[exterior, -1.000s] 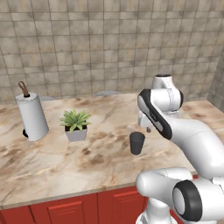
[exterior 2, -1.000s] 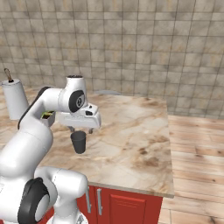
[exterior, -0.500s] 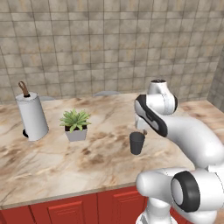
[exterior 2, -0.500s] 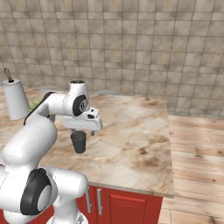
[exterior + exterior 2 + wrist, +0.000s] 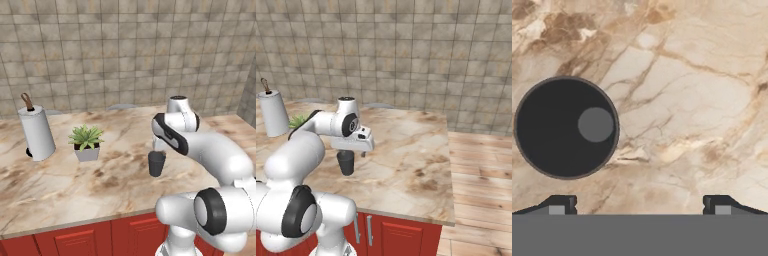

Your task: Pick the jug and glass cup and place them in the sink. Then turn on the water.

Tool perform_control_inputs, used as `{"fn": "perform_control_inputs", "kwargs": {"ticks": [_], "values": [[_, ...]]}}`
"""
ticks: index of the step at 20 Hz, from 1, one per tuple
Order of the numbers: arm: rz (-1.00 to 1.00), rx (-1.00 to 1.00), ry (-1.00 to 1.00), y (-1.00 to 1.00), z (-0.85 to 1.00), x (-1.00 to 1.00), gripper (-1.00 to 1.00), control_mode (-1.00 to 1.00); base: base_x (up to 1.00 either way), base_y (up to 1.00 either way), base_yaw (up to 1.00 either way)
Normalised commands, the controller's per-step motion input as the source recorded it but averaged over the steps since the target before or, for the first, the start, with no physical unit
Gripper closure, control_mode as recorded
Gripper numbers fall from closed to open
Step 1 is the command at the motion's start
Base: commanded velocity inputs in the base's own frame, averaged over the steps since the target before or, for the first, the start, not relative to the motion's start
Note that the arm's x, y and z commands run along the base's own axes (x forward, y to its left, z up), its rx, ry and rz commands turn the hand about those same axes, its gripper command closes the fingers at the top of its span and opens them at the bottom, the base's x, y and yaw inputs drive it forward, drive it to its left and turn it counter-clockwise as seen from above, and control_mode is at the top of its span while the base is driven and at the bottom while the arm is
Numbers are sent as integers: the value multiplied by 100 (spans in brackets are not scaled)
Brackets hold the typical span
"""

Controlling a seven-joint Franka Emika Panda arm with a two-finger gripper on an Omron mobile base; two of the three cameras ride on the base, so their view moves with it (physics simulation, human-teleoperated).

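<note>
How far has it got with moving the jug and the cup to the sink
Nothing looks done yet. The glass cup stands upright on the marble counter, not in a sink. In hand: the gripper hangs open above the cup, which sits off to one side in the hand view rather than between the fingertips. Left: grasp and move the cup, then the jug, then turn on the water.

The left base view looks forward and down from behind the arm point(image 5: 200, 150), which rises at its lower right, over the marble counter point(image 5: 60, 185) toward the tiled wall point(image 5: 125, 50). The right base view faces the same way from the other side, arm at lower left. Both share the counter, the dark cup point(image 5: 156, 163) and the paper-towel roll point(image 5: 36, 132). The hand view looks down, seemingly straight, from close above the cup and bare marble.
</note>
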Motion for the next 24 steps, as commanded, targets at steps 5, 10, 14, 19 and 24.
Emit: {"fn": "perform_control_inputs", "kwargs": {"ticks": [5, 10, 14, 19, 24], "values": [[0, 0, -4, 0, -21, 12, -100, -100, 0, 0, 0], [0, 0, -6, 0, -12, 12, -100, -100, 0, 0, 0], [0, 0, -4, 3, -12, 15, -100, -100, 0, 0, 0], [0, 0, -1, 7, -10, 12, -100, -100, 0, 0, 0], [0, 0, 0, 6, -6, 9, -100, -100, 0, 0, 0]]}}
